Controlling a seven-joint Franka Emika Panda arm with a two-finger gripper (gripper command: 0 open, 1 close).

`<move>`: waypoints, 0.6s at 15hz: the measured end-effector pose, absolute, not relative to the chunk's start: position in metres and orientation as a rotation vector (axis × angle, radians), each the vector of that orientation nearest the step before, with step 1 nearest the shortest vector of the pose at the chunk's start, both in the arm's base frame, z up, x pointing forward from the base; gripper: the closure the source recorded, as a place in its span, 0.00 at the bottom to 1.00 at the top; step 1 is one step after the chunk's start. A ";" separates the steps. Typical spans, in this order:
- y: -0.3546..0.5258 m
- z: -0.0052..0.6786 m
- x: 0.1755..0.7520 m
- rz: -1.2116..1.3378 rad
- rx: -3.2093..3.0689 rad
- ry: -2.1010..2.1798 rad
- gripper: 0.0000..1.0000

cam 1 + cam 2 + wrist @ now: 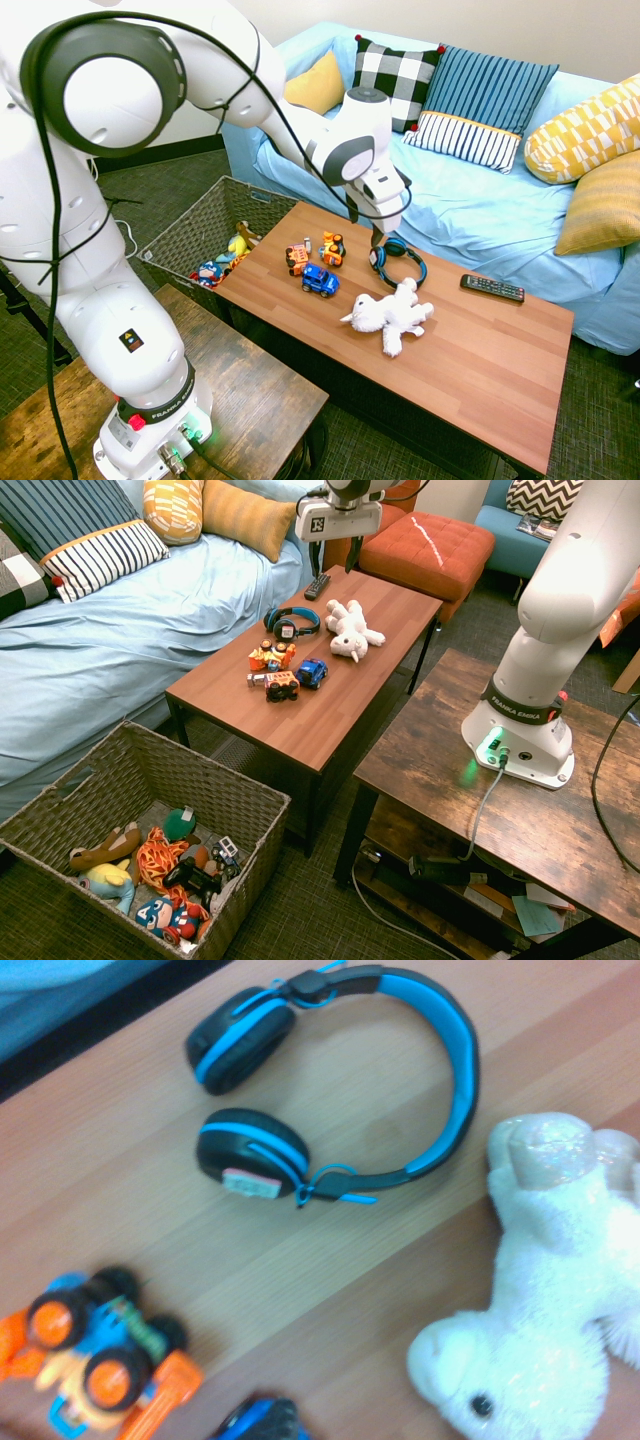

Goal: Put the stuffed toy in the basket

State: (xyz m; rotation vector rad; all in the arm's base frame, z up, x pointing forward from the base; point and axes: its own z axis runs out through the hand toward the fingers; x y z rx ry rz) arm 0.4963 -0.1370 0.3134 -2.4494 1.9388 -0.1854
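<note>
A living room with a light blue sofa (480, 200) holds a low wooden bench (470, 350) in front of it. The pincer (333, 559) hangs above the bench with its two fingers apart and pointing straight down, gripping nothing.

Nearest to the pincer, almost straight below it, lie the black and blue headphones (398, 262), flat on the wood (the wrist view shows both ear cups and the curved band clearly). Just beside them, a little further from the pincer towards the bench's front edge, lies the stuffed toy (390, 314), a white fluffy animal sprawled on its side with its limbs spread, not touched by the fingers. In the wrist view its head (520, 1380) and one dark eye show next to the headphone band.

Further from the pincer on the other side of the headphones sits a small cluster of toy cars (315, 265), orange and blue. A dark remote control (492, 288) lies well apart from them near the sofa edge of the bench.

Farthest from the pincer, on the floor past the bench's end, stands the basket (140, 830), a large woven one already holding several small colourful toys (165, 880).
</note>
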 end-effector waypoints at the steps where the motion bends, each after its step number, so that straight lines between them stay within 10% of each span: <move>1: -0.146 0.304 0.498 -0.195 -2.421 1.991 0.00; 9: -0.196 0.220 0.496 -0.061 -2.214 2.280 0.00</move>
